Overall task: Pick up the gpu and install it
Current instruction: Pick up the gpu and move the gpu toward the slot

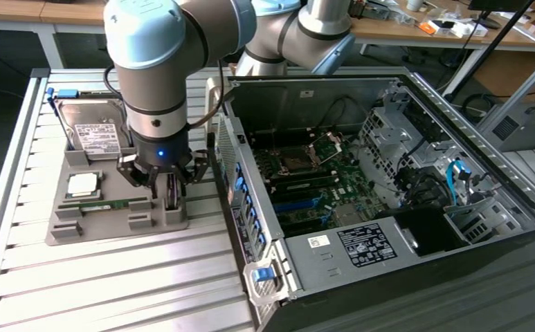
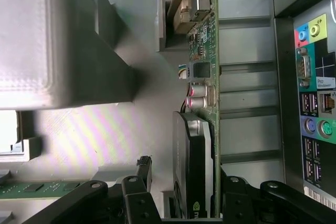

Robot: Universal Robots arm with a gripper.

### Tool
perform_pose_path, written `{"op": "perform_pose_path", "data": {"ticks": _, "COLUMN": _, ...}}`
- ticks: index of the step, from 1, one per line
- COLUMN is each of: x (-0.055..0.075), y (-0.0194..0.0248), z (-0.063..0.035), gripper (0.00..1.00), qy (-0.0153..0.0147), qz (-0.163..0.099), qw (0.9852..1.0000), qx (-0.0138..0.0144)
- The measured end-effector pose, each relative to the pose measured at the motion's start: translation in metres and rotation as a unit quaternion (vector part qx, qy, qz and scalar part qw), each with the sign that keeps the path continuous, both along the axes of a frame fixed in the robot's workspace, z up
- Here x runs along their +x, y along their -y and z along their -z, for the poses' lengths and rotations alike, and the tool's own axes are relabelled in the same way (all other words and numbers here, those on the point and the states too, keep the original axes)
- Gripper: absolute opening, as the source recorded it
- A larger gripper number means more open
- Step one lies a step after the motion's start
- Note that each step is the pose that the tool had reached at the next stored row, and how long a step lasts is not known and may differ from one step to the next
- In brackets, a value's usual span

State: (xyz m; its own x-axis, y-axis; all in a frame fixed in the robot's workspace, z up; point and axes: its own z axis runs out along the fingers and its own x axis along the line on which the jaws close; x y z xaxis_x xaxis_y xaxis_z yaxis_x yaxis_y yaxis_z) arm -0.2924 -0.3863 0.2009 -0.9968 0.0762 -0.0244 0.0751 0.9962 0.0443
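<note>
The gpu (image 2: 209,77), a green card with a black fan shroud and a metal bracket at its far end, stands on edge in a slot of the grey holder tray (image 1: 110,228). My gripper (image 2: 186,182) is lowered over it and open, one black finger (image 2: 142,174) on the shroud side with a gap and the other on the board side. In the exterior view the gripper (image 1: 168,185) hangs at the tray's corner nearest the computer case, and the arm hides most of the card (image 1: 171,203).
The open computer case (image 1: 405,90) lies to the exterior view's right with its motherboard (image 1: 313,180) exposed; its rear ports (image 2: 315,103) sit close beside the card. The tray also holds a hard drive (image 1: 96,128), a processor (image 1: 82,183) and a memory stick (image 1: 106,205).
</note>
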Motion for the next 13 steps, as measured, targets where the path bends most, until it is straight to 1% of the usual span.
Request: {"op": "perform_pose_path", "data": {"ticks": 13, "x": 0.0000, "y": 0.0000, "z": 0.0034, "gripper": 0.54, "qy": 0.0000, "qz": 0.000, "qw": 1.0000, "qx": 0.0000}}
